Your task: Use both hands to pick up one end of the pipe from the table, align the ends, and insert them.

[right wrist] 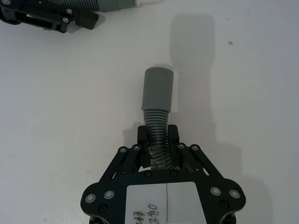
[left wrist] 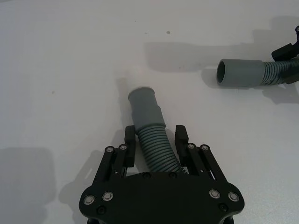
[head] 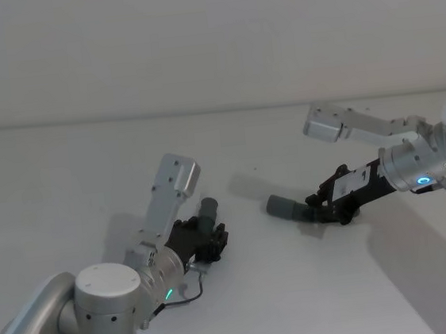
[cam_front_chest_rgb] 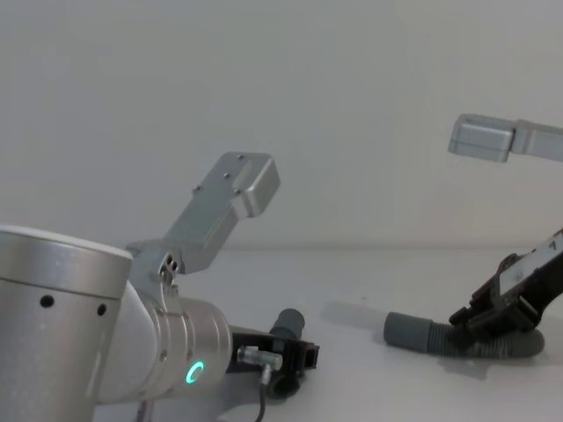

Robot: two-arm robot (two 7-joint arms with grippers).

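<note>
Evidently grasping is half done: the left hand [left wrist: 156,136] is open around the ribbed left pipe piece [left wrist: 150,128], the right hand [right wrist: 158,136] clamped on the right pipe piece [right wrist: 156,119], both low by the white worktop [head: 88,173]. Their smooth grey cuffs [head: 279,206], open-mouthed, sit well apart, not facing. Next, I judge: close the left hand, turn mouths coaxial, then push one into the other.

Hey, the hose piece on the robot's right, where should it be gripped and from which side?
Grip the ribbed hose just behind its smooth cuff, coming from the rear along its length, as the right gripper shut on it does. The ribs should resist slipping, and the cuff's open mouth stays free for insertion.
</note>
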